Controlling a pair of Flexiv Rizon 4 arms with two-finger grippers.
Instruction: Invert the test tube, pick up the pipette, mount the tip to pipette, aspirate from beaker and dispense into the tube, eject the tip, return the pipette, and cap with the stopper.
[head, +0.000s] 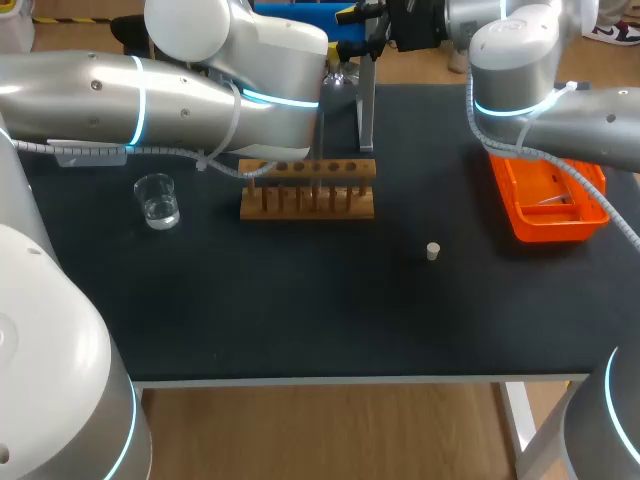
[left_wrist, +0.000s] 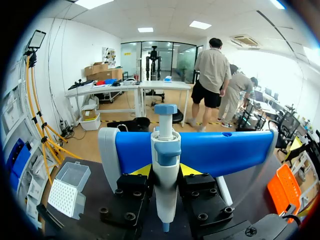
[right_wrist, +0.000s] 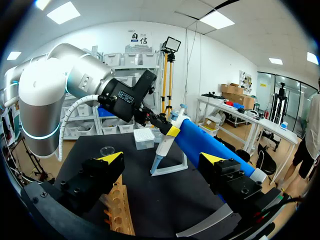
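**Head view:** my left arm (head: 150, 100) crosses from nine o'clock to the far edge at twelve. It ends beside the grey metal pipette stand (head: 366, 110). The fingers and the pipette cannot be made out here. My right arm (head: 560, 120) comes in from three o'clock. The light wooden tube rack (head: 307, 188) sits mid-table. The clear glass beaker (head: 158, 200) is at its nine o'clock and the small pale stopper (head: 433, 251) at its four o'clock.

**Left wrist view:** the white pipette with a blue plunger cap (left_wrist: 166, 185) hangs on the stand's blue bar (left_wrist: 225, 150), right between the fingers of the left gripper (left_wrist: 165, 171). Both yellow tips lie against its body from either side, so it looks clamped (though already back on the stand). Its long axis runs plunger up, nozzle down, so I judge opening the fingers should leave it hanging. The white tip box with a clear lid (left_wrist: 69, 190) is at the gripper's ten o'clock.

**Right wrist view:** the right gripper (right_wrist: 162, 159) is spread wide and empty above the rack. The pipette is at its twelve o'clock, well apart, leaning slightly. The left arm is plainly the nearer.
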